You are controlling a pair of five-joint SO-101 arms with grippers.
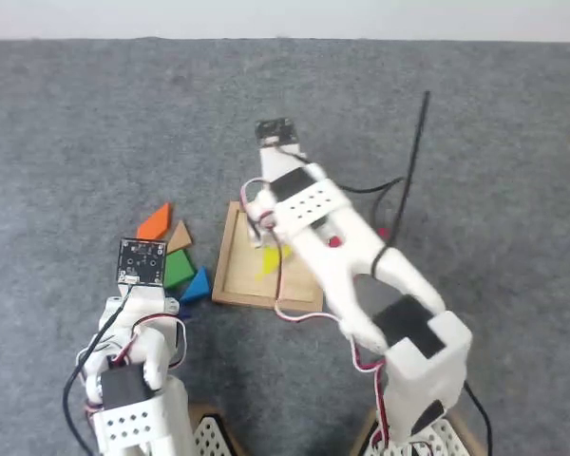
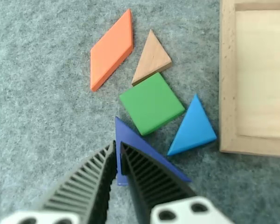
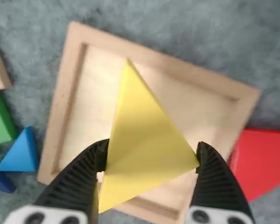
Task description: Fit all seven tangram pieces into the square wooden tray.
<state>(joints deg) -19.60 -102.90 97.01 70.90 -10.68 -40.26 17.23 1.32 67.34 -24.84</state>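
The square wooden tray (image 3: 163,60) lies on grey carpet. My right gripper (image 3: 151,149) is shut on a large yellow triangle (image 3: 140,140), holding it tilted just above the tray's floor. In the high view that triangle (image 1: 271,258) shows under the right arm, over the tray (image 1: 230,256). A red triangle (image 3: 263,161) lies outside the tray's rim. My left gripper (image 2: 117,148) is shut, with nothing between its fingers and its tips over a dark blue triangle (image 2: 130,137). Beyond it lie a green square (image 2: 151,102), a light blue triangle (image 2: 193,128), a tan triangle (image 2: 151,58) and an orange parallelogram (image 2: 111,49).
The loose pieces (image 1: 176,252) cluster just left of the tray, close together and partly touching. The right arm (image 1: 351,256) stretches across the tray's far right corner, and a black cable (image 1: 413,161) rises behind it. Open carpet lies to the far left and far right.
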